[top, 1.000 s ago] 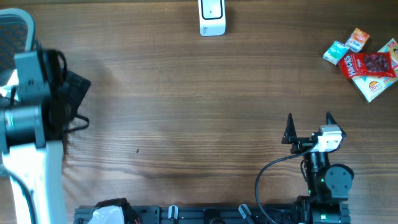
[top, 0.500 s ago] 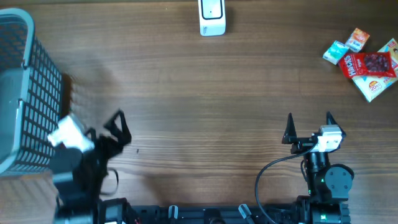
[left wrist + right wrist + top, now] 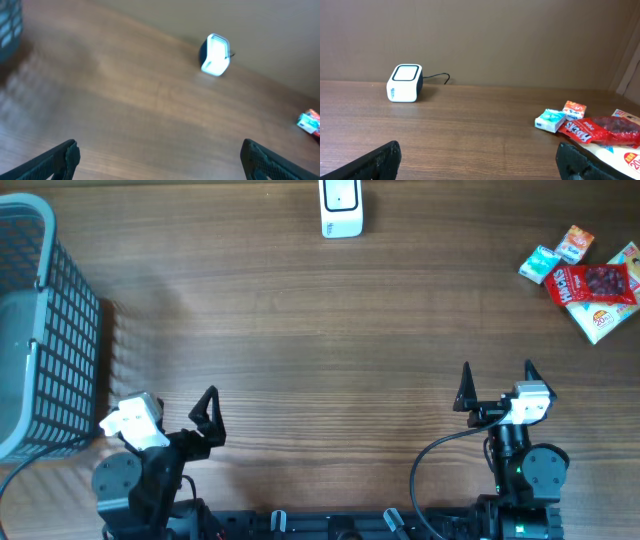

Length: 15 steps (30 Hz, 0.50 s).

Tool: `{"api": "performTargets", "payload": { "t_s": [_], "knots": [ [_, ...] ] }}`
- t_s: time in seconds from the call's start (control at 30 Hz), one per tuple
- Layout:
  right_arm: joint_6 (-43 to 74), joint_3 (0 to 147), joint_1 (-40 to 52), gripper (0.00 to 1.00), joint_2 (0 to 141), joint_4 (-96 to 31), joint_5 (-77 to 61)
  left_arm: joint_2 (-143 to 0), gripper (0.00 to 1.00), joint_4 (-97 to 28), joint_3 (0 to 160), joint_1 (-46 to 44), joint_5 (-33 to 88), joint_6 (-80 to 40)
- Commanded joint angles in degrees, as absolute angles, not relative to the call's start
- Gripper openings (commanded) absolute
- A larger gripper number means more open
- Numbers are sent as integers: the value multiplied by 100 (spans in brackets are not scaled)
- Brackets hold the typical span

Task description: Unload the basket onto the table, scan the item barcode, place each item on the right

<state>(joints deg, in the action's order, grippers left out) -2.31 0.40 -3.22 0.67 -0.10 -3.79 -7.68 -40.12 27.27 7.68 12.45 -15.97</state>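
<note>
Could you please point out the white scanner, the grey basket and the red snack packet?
White box-shaped barcode scanner [image 3: 341, 208]: overhead view, top face.
Grey plastic mesh basket [image 3: 75, 350]: overhead view, side wall.
Red snack packet [image 3: 598, 283]: overhead view, its middle.

Scanner [image 3: 341, 207]: small white box, dark-rimmed window on top face, dark cable at rear. Upright, at 12 o'clock edge of desk [image 3: 300, 330].
Items: loose cluster at 2 o'clock, well apart from scanner.
Red bag [image 3: 597, 284]: flat, overlapping white-yellow packet [image 3: 603, 322].
Teal packet [image 3: 541, 264] and orange packet [image 3: 574, 243]: side by side, just beside red bag at its 10 o'clock.
Barcodes too small to make out.
</note>
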Motion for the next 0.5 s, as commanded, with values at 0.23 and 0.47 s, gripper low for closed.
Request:
{"api": "performTargets", "payload": {
  "t_s": [0.23,0.47],
  "knots": [
    [-292,30,-301,99,25,1,-342,-19,100,-1872,1210,812,2169,-1221],
    [-292,30,-301,100,27,3,-342,-19,100,-541,805,812,2137,-1221]
  ]
}}
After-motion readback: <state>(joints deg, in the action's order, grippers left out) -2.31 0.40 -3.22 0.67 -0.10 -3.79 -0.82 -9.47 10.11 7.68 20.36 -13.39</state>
